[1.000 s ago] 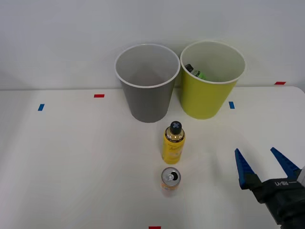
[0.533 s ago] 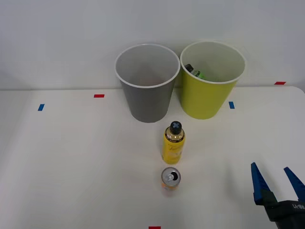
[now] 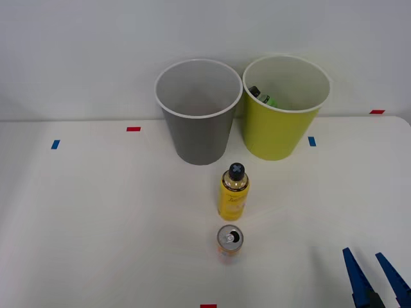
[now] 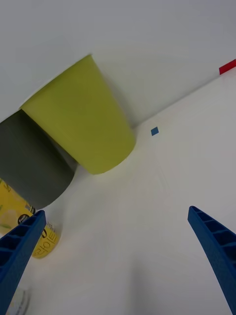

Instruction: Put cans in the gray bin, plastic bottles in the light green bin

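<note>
Right gripper at 5 o'clock of the table, jaws apart, holding nothing. Yellow bottle upright at centre; pale orange can just beside it at 6 o'clock. Gray bin at 12 o'clock, light green bin at 1 o'clock, green bottle inside.

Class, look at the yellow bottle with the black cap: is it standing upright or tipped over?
Upright. In the front view the yellow bottle stands on the table on its base, black cap on top, in front of the gray bin.
</note>
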`<state>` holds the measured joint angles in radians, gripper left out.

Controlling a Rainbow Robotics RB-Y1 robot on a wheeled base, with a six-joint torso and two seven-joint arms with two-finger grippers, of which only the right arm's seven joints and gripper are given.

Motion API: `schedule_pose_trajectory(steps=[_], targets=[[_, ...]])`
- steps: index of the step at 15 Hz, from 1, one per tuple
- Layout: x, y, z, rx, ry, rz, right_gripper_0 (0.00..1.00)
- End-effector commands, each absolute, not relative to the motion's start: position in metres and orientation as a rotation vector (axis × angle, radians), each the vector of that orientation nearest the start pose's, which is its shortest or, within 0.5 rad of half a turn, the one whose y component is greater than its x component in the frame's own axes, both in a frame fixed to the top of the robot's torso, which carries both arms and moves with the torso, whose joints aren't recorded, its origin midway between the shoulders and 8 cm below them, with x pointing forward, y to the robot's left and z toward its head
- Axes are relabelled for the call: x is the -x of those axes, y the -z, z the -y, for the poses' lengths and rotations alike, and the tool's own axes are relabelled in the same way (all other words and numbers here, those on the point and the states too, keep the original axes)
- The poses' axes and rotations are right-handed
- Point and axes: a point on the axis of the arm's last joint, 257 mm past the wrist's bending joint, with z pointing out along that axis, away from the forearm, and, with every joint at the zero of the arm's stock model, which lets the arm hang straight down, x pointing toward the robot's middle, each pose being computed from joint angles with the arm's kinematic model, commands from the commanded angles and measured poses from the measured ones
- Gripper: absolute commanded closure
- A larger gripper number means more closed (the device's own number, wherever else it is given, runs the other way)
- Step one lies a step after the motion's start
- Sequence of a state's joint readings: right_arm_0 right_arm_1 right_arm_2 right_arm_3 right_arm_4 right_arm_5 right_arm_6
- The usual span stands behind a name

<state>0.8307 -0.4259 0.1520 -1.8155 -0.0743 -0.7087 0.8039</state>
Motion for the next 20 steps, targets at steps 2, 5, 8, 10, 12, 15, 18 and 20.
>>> schedule_pose_trajectory(steps=[2,5,8,10,12,15,18,20], targets=[[-0.249,0.265,0.286,-0.254,-0.521,-1.49,0.0],[-0.257,0.263,0.278,-0.092,-0.466,-1.51,0.0],[-0.255,0.263,0.295,0.033,-0.376,-1.544,0.0],[-0.254,0.265,0.297,0.061,-0.396,-1.57,0.0],[-0.255,0.263,0.296,0.069,-0.406,-1.566,0.0],[-0.254,0.263,0.292,0.079,-0.41,-1.56,0.0],[-0.254,0.263,0.292,0.073,-0.416,-1.561,0.0],[-0.255,0.262,0.291,0.053,-0.432,-1.556,0.0]])
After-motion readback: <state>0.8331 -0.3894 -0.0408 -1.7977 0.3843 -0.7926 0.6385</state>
